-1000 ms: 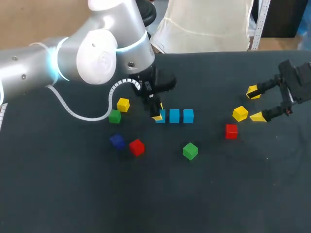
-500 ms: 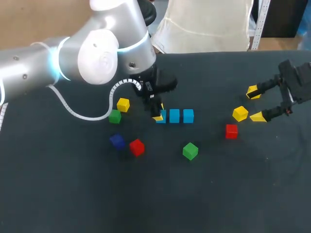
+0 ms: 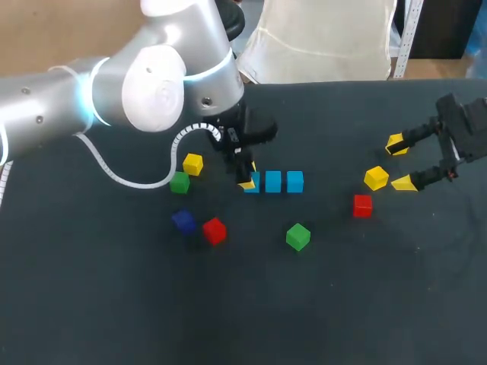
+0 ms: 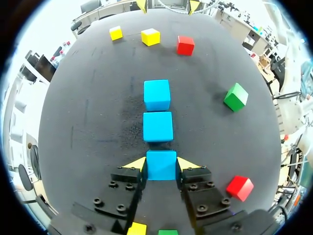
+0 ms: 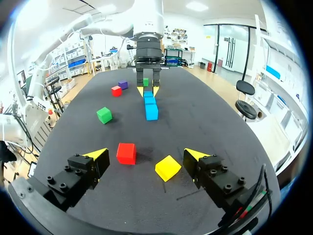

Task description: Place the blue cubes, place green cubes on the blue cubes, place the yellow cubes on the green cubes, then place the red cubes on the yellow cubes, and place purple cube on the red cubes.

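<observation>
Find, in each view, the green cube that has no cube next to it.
Head: green cube lies nearer the camera than the blue row, off its right end.
Left wrist: green cube lies to one side of the blue row, by the end farthest from the left gripper.
Right wrist: green cube lies beside the blue row's near end, beyond the red cube.
Shared landmark: the blue row.

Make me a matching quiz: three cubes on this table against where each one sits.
Things:
1. purple cube
2. end blue cube
3. right-hand yellow cube

Places:
A. between the fingers of the left gripper
B. just ahead of the right gripper
C. beside the left-hand red cube

Pairs: 1-C, 2-A, 3-B.
</observation>
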{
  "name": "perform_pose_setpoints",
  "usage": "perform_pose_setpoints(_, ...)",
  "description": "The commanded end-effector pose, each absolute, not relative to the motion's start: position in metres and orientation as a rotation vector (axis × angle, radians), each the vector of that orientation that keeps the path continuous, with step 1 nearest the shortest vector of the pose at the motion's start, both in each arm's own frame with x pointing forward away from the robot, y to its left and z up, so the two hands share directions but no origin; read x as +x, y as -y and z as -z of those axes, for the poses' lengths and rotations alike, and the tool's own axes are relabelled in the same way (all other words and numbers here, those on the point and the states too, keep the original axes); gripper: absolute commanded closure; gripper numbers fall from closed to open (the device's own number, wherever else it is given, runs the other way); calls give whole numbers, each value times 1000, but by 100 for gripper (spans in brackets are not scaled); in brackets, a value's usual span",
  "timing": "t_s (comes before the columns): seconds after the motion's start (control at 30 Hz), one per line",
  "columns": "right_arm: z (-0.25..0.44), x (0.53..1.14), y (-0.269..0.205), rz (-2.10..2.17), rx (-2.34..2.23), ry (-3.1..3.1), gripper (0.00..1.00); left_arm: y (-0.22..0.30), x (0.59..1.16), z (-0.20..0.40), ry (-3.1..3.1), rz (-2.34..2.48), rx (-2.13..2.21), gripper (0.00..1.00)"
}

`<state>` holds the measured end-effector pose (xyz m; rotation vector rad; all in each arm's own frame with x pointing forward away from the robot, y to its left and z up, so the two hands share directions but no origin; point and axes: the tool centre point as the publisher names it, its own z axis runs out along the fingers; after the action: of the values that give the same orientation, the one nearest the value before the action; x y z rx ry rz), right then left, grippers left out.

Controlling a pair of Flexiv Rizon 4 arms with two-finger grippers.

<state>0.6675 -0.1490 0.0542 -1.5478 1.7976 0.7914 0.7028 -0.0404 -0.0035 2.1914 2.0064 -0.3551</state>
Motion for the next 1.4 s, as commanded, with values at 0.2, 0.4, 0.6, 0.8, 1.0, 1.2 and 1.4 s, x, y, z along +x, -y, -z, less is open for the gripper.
perform_pose_setpoints(0.2,-54,668,149,-794,-1548,-1795,0,40,704,4,-1999,360,2199,47)
perform_pose_setpoints(0.4,-54,668,149,-794,-1548,-1795,0,40,704,4,-2000,367,2196,11)
perform_pose_setpoints(0.6,-54,668,149,-794,-1548,-1795,0,37,701,0,-1989,378,2192,0)
perform_pose_setpoints(0.8,-54,668,149,-794,-1548,-1795,0,29,695,-21,-1916,353,2239,0)
perform_pose_setpoints(1.0,-54,668,149,-794,-1548,-1795,0,14,693,-44,-1839,290,2311,0)
perform_pose_setpoints(1.2,-54,668,149,-794,-1548,-1795,0,4,693,-50,-1699,321,2461,0)
perform_pose_setpoints(1.4,-54,668,149,-794,-1548,-1795,0,-12,684,-39,-1581,344,2501,0)
